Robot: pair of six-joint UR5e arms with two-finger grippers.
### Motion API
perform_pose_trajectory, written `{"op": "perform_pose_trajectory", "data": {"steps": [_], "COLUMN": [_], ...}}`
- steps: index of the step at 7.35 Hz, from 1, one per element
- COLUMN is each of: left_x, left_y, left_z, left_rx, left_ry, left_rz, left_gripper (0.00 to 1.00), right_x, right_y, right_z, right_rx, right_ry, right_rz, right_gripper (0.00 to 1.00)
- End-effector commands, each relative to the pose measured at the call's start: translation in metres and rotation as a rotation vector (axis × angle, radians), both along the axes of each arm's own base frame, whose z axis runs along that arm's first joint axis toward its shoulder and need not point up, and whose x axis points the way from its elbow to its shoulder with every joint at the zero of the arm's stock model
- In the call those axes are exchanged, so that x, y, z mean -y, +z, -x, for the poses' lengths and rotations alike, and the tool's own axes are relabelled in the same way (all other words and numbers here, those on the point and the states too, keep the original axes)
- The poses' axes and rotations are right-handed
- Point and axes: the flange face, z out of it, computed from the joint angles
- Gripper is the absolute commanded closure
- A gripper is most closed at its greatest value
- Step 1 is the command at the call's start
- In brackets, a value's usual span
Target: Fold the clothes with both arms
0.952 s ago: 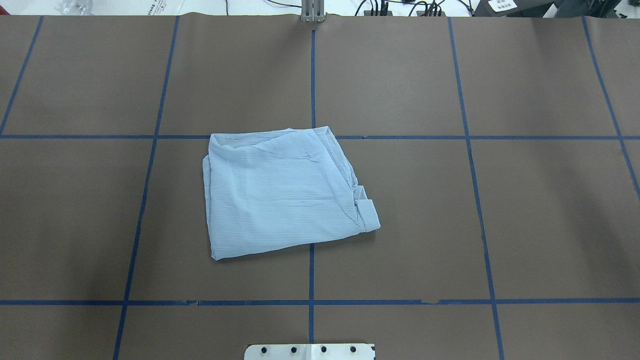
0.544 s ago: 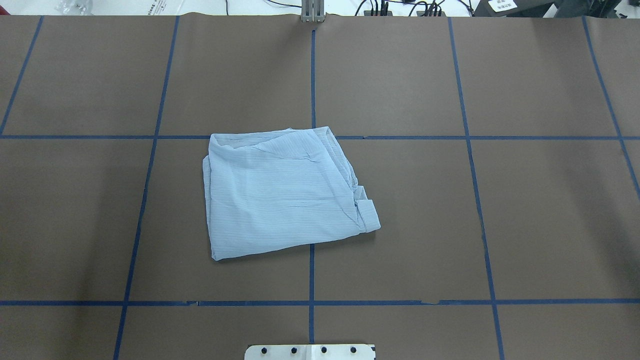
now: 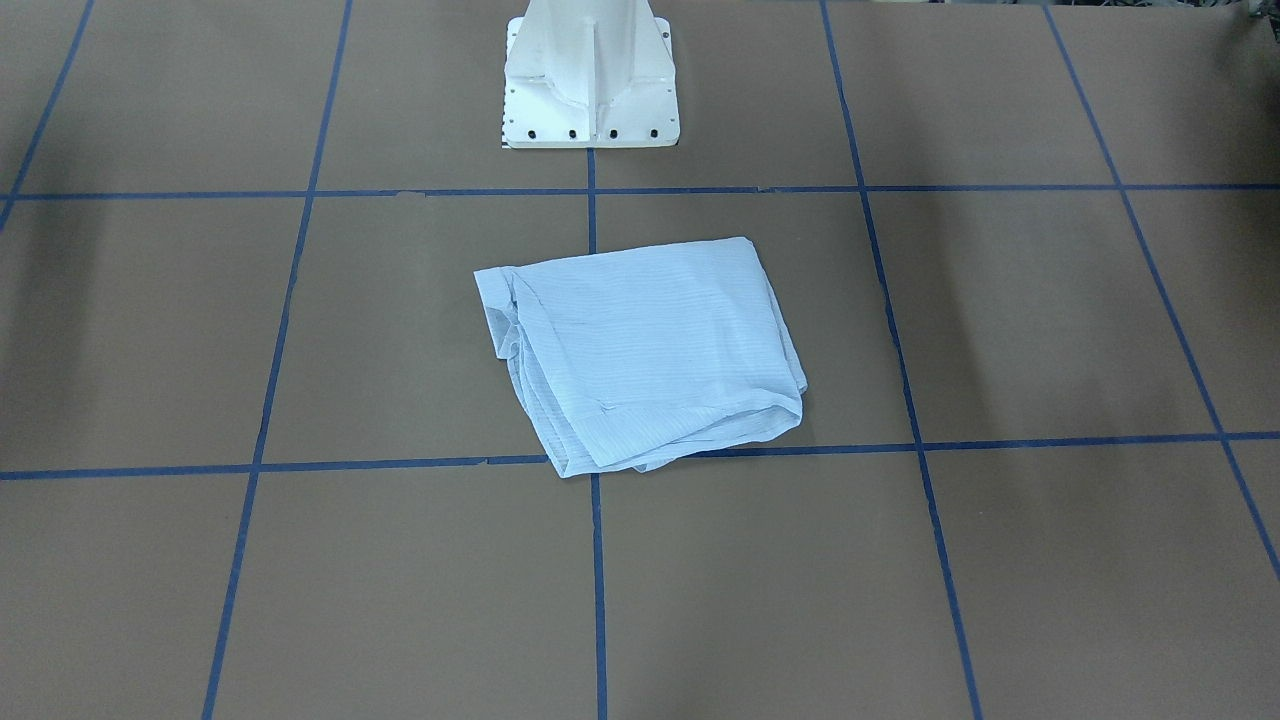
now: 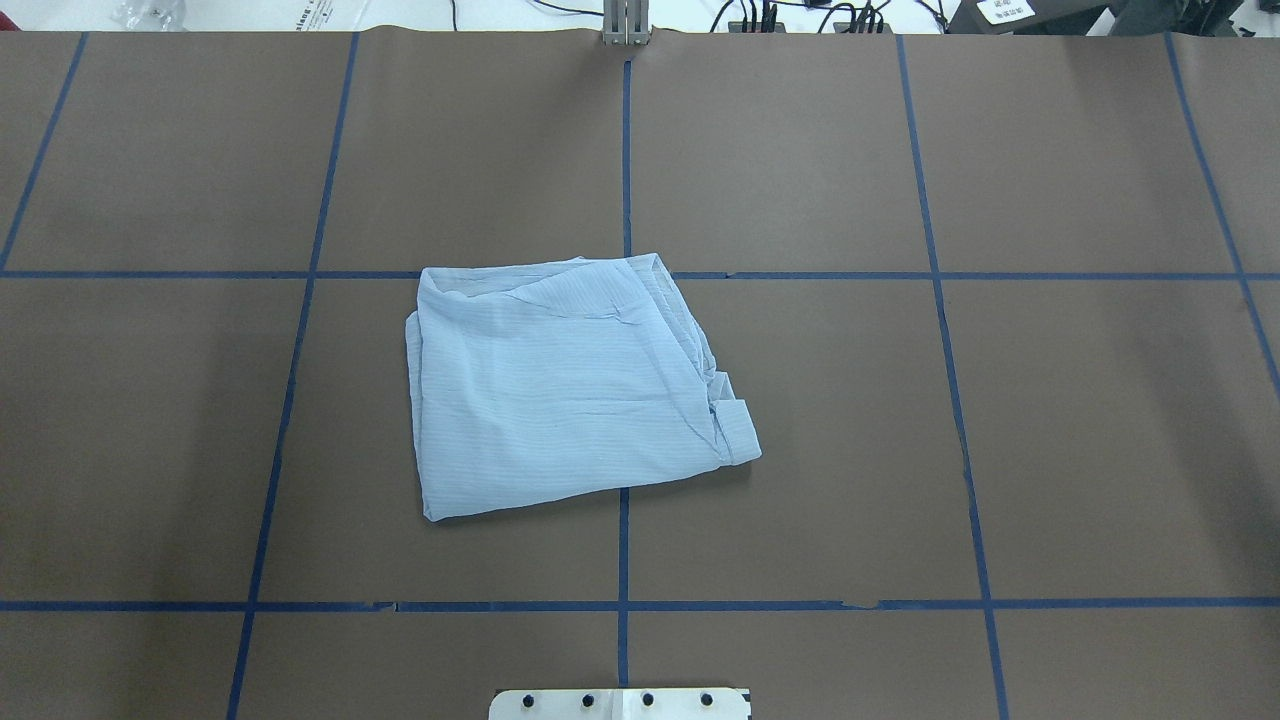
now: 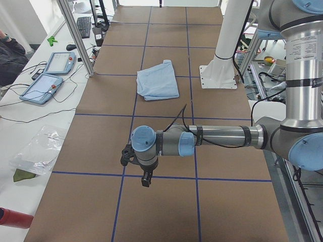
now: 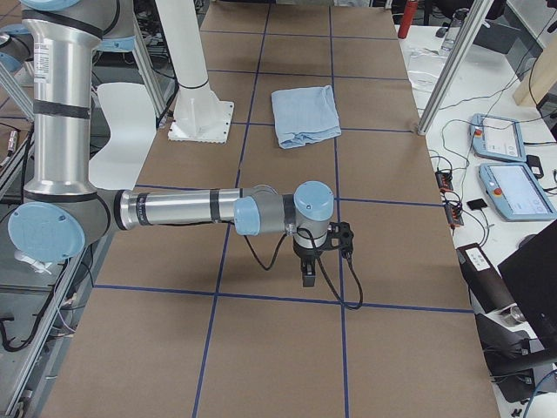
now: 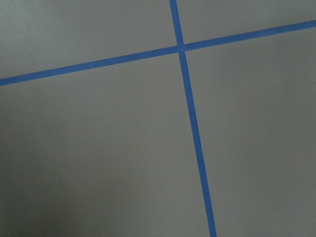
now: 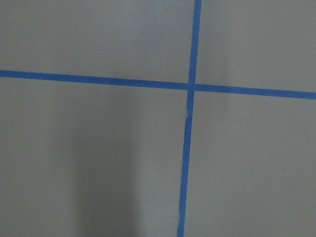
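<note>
Shirt (image 4: 570, 385): folded, lying flat, well apart from both my grippers.
My left gripper (image 5: 145, 180): above the table (image 4: 900, 450), pointing down; jaw width, I cannot tell.
My right gripper (image 6: 308, 277): likewise; I cannot tell.

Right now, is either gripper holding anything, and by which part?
Nothing is held. The shirt lies folded on the table, away from the left gripper and right gripper.

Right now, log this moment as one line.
shirt: folded, flat at table centre | left gripper: over bare table, apart from shirt, state unclear | right gripper: same, state unclear
</note>
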Motion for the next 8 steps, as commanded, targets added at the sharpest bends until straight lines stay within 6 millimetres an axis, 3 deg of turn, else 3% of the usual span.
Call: {"op": "perform_pose_trajectory", "data": {"steps": [1, 4, 8], "left_x": [-0.0003, -0.0070, -0.0012], "left_y": [-0.0015, 0.0046, -0.0023], "left_z": [0.0003, 0.0002, 0.0007], "left_rx": [-0.006, 0.003, 0.000], "left_ry": [0.001, 0.005, -0.001], "left_rz": [-0.010, 0.002, -0.014], "left_gripper": [0.00, 0.00, 0.00], "right_x": [-0.0077, -0.0134, -0.0133], "right_y": [0.0015, 0.0089, 0.0063], "right_z": [-0.0009, -0.0018, -0.0015], "right_rx": [-0.001, -0.009, -0.003], "right_ry": [-0.004, -0.005, -0.001], "right_rz": [-0.002, 0.012, 0.012], "right_gripper": [0.00, 0.00, 0.00]}}
